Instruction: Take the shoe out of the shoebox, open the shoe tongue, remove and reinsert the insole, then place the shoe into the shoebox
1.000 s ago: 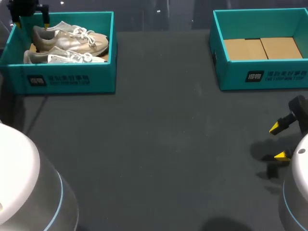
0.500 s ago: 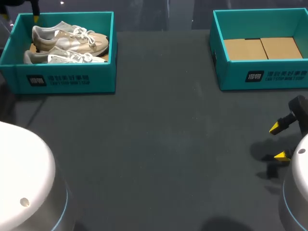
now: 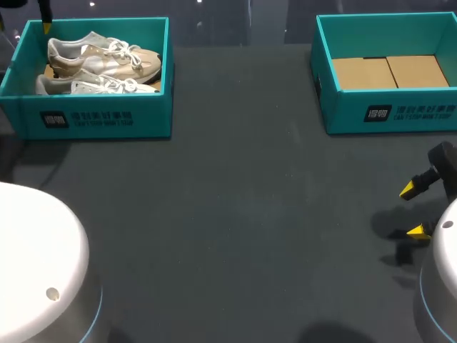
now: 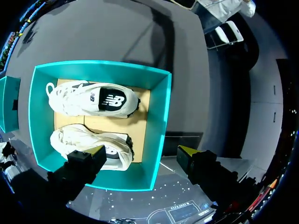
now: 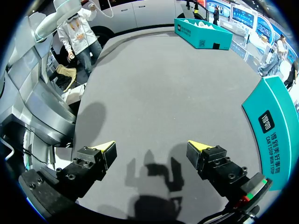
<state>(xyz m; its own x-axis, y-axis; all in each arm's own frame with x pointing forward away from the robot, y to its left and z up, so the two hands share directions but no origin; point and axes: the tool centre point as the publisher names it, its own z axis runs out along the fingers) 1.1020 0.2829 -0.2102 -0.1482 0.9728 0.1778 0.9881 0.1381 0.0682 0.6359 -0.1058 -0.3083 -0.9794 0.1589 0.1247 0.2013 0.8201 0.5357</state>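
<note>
Two beige-and-white laced shoes lie side by side in the teal shoebox [image 3: 100,118] at the far left: one [image 3: 107,58] toward the back, one [image 3: 96,85] toward the front. My left gripper [image 4: 142,151] hangs open high above that box, looking straight down. One of its fingers covers part of one shoe [image 4: 88,142], and the other finger is outside the box wall. The second shoe [image 4: 93,99] shows its dark insole. In the head view only one yellow fingertip [image 3: 46,27] shows, at the box's far left corner. My right gripper [image 3: 413,210] stands open low over the table at the right, holding nothing.
A second teal box [image 3: 389,111] at the far right shows only its bare cardboard floor. In the right wrist view its wall [image 5: 275,135] is just beside my right gripper [image 5: 152,147]. The dark table [image 3: 235,214] stretches between the boxes.
My left gripper has pulled back and to the left from over the shoes, nearly out of the head view. The right arm has not moved.
</note>
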